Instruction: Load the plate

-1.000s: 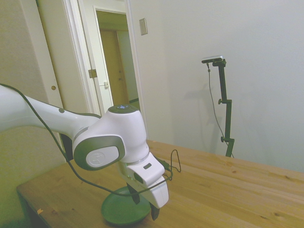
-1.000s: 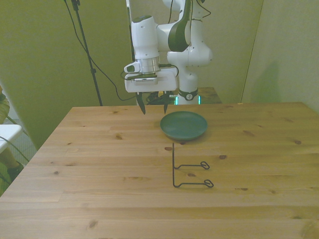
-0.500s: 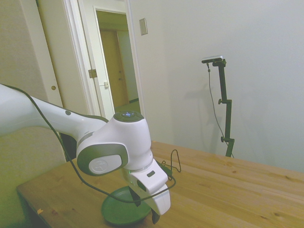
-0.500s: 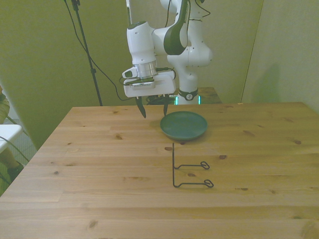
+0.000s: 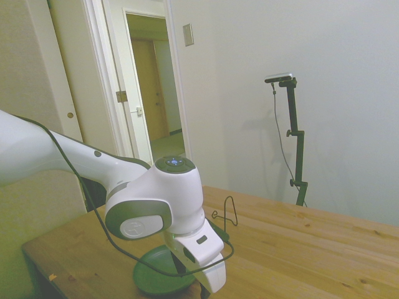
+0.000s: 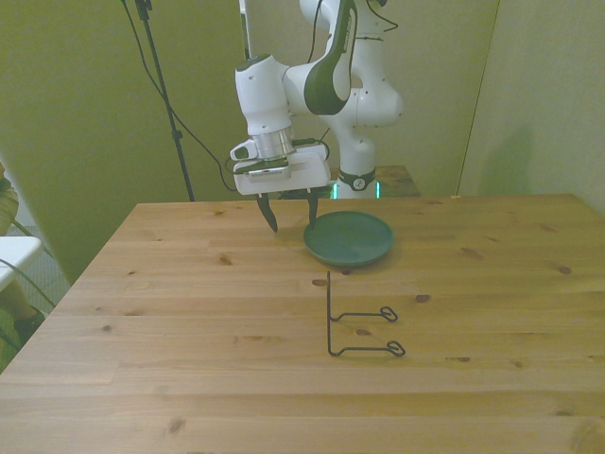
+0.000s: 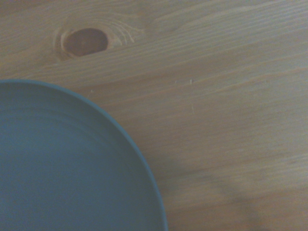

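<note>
While fingers spread, gripper (image 6: pixel 290 215) hovers, seemingly just off plate (image 6: pixel 349 238) rim.

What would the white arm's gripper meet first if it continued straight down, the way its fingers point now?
Probably the rim of the round dark green plate. The open gripper straddles that edge, one finger over the plate, the other over the bare wooden table. Depth is uncertain.
</note>
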Available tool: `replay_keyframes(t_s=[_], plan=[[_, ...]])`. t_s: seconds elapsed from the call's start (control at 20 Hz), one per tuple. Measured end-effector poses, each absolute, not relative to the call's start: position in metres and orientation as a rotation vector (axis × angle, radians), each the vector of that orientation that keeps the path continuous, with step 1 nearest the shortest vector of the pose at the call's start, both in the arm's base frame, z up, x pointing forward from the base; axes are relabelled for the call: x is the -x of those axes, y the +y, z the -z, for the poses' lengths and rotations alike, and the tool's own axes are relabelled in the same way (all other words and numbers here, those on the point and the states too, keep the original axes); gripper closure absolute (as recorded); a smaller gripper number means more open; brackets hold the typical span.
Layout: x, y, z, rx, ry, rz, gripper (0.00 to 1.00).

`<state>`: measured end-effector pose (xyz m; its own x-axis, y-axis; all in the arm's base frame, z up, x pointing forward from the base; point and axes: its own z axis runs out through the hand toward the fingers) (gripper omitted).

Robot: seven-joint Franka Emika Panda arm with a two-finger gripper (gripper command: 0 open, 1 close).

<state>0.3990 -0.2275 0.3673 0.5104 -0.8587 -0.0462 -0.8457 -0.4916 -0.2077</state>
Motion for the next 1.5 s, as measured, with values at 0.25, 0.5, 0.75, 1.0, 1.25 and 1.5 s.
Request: replay_keyframes(t_s=[0.25, 0.5, 0.75, 1.0, 1.25, 1.5], plan=[[-0.402, -0.225, -0.359, 2.537, 1.447, 0.093, 0.00], [-0.409, -0.215, -0.354, 2.535, 1.429, 0.088, 0.00], [-0.417, -0.198, -0.352, 2.537, 1.394, 0.079, 0.00], [-0.418, -0.195, -0.350, 2.537, 1.390, 0.081, 1.00], [-0.419, -0.194, -0.349, 2.502, 1.403, 0.079, 1.00], [-0.419, -0.194, -0.347, 2.488, 1.399, 0.074, 1.00]])
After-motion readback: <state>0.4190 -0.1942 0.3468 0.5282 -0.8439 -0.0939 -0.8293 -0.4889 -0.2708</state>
